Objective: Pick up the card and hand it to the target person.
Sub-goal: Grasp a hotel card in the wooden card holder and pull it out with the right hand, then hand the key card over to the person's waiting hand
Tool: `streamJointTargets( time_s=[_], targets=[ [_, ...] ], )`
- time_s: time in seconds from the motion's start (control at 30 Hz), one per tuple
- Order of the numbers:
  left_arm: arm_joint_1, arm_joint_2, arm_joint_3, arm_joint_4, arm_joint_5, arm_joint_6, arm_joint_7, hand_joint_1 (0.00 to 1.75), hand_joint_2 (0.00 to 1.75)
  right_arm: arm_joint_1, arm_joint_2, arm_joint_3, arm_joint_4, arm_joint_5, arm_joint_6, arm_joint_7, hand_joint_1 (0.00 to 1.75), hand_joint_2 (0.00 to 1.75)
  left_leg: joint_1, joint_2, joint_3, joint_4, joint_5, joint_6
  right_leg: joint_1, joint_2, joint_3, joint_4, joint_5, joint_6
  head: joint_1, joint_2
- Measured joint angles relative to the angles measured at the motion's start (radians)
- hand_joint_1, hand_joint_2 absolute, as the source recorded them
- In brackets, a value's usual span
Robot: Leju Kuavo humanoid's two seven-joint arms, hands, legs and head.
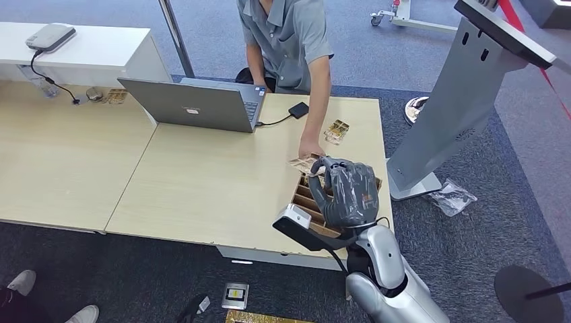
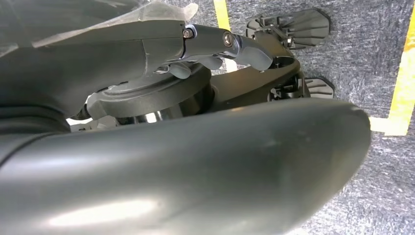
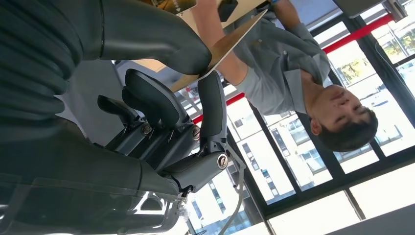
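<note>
The right hand [image 1: 347,192] hovers over the table's [image 1: 202,182] right front corner, above a brown divided box [image 1: 304,199] that sits at that edge. It pinches the card [image 1: 304,163] between thumb and a finger, the remaining fingers curled loosely behind. In the right wrist view the card [image 3: 235,41] is a thin, flat, tan sheet with a pale edge, clamped between the thick thumb [image 3: 156,41] and a dark finger [image 3: 211,105]; its long axis runs away from the hand toward the person [image 3: 293,78]. From the head view the card points left from the hand, lying nearly flat, with printed gold-brown markings on its face. The person's hand [image 1: 311,148] reaches down from the far side and touches the card's far end. A second printed card [image 1: 336,130] lies near the right edge, beside a black adapter [image 1: 298,110] and a laptop [image 1: 195,104].

The left hand [image 2: 215,46] hangs over grey carpet [image 2: 372,58], fingers curled in together, holding nothing.
</note>
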Motion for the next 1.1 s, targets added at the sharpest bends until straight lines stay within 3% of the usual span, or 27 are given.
streamJointTargets(
  time_s=[0.63, 0.97, 1.03, 1.1],
  targets=[
    [-0.001, 0.004, -0.002, 0.006, -0.02, -0.049, 0.0, 0.0, 0.0, -0.02, 0.003, -0.013, 0.091, 0.081, 0.088, 0.19, 1.75, 1.75, 0.0, 0.0, 0.0, 0.0, 0.0, 0.0, 0.0, 0.0, 0.0, 0.0, 0.0, 0.0, 0.0, 0.0],
    [-0.002, 0.008, -0.004, 0.012, -0.032, -0.073, 0.0, 0.0, 0.0, -0.01, 0.003, -0.047, 0.103, 0.12, 0.088, 0.221, 1.75, 1.75, 0.0, 0.0, 0.0, 0.0, 0.0, 0.0, 0.0, 0.0, 0.0, 0.0, 0.0, 0.0, 0.0, 0.0],
    [-0.002, 0.009, -0.004, 0.013, -0.034, -0.075, 0.0, 0.0, 0.0, -0.006, 0.003, -0.055, 0.103, 0.127, 0.088, 0.222, 1.51, 1.75, 0.0, 0.0, 0.0, 0.0, 0.0, 0.0, 0.0, 0.0, 0.0, 0.0, 0.0, 0.0, 0.0, 0.0],
    [-0.002, 0.009, -0.005, 0.013, -0.035, -0.076, 0.0, 0.0, 0.0, -0.004, 0.003, -0.061, 0.103, 0.134, 0.088, 0.223, 0.63, 1.75, 0.0, 0.0, 0.0, 0.0, 0.0, 0.0, 0.0, 0.0, 0.0, 0.0, 0.0, 0.0, 0.0, 0.0]
  ],
)
